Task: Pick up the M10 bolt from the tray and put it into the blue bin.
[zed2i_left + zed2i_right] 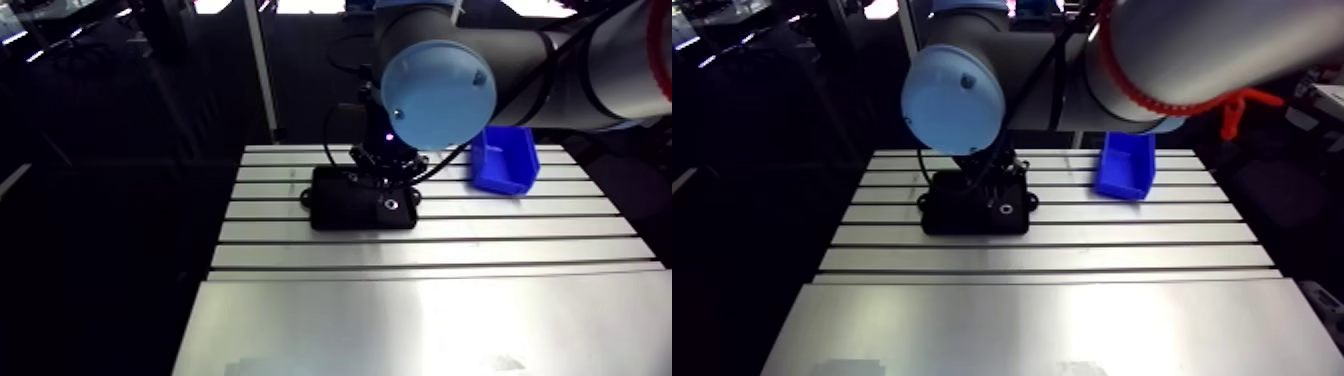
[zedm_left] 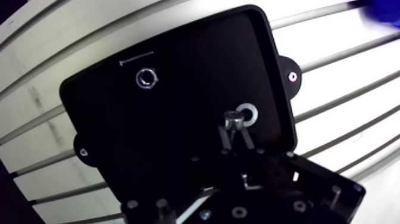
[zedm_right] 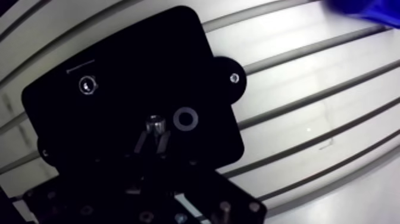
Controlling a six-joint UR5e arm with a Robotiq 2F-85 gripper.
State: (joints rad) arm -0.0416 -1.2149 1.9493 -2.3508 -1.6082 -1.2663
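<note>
Two fingers (image 2: 224, 139) of the gripper (image 2: 234, 134) are closed in on the M10 bolt (image 2: 233, 120), as I read it from the wrist view. They stand only a narrow way apart, one on each side of the bolt, and press against it just below its round socket head. The bolt stands upright with its head toward the camera, inside the black tray (image 2: 178, 137). I cannot tell whether its lower end rests on the tray floor or hangs clear of it.

Taking straight ahead of the fingers as twelve o'clock, a flat washer (image 2: 247, 113) lies just beside the bolt at about two to three o'clock, and looks to me nearly in touch with the head. A hex nut (image 2: 146, 78) lies flat on the tray floor at about ten o'clock, well apart from both the bolt and the washer. A rounded tab (image 2: 291, 76) with a small screw in it sticks out from the tray's side at about two o'clock from the bolt.

In the arm view I see the tray lying flat on the slotted aluminium table (image 1: 420, 255), with the wrist down over its far side. The light-blue joint cap (image 1: 438, 95) covers much of the wrist from this angle. The blue bin (image 1: 505, 160) sits on the table at about two o'clock from the tray, well apart from it and close to the table's far edge, with its open side up.
</note>
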